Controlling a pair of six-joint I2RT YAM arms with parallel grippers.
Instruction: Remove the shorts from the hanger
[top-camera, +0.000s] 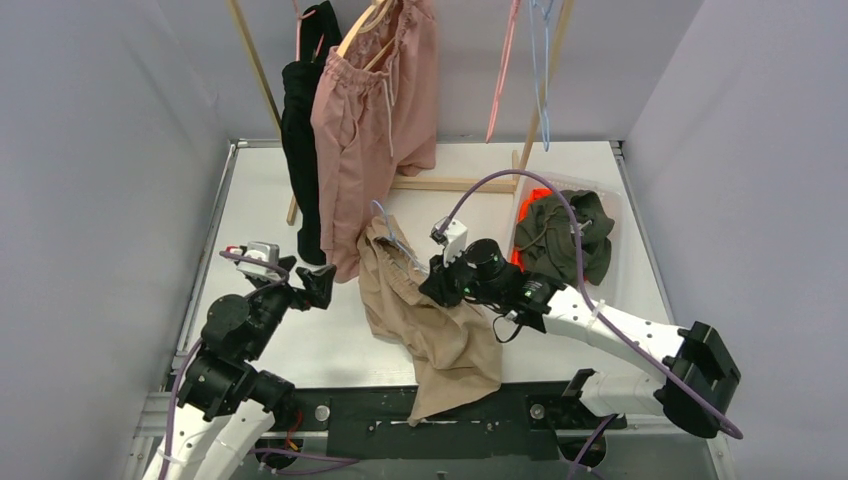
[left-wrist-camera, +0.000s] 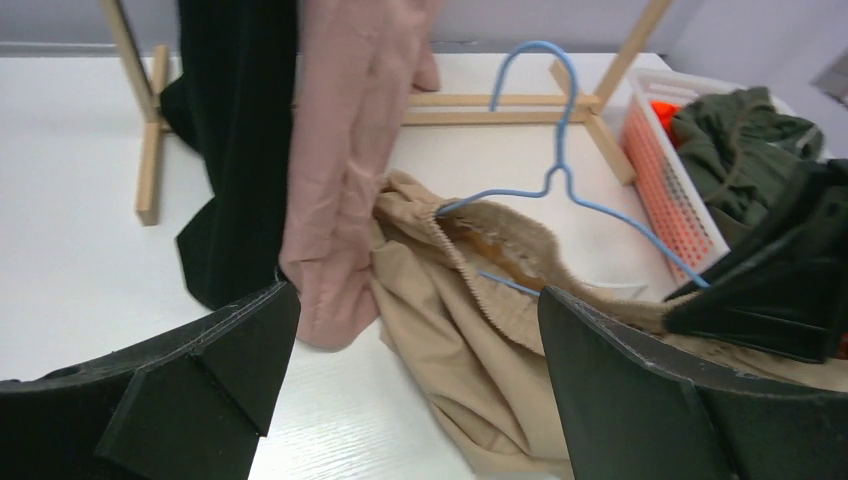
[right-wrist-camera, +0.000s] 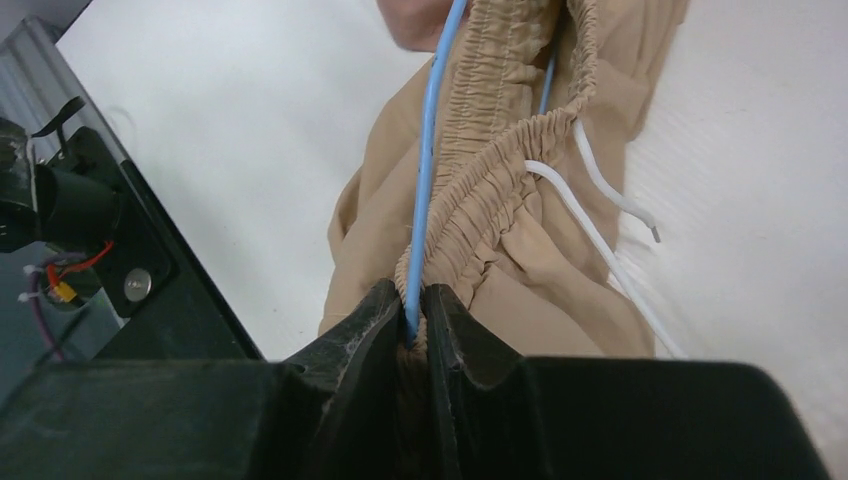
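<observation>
Hanging pink shorts (top-camera: 370, 130) touching beige shorts (top-camera: 440, 330)

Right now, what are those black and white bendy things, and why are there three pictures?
They are two robot arms bolted to a white table. One picture looks down from above; the other two come from cameras on the wrists. The right fingers pinch a blue hanger and the waistband of the beige shorts lying on the table. The left fingers are wide open, holding nothing. Pink shorts hang at the back, and olive shorts sit in a white basket.
</observation>
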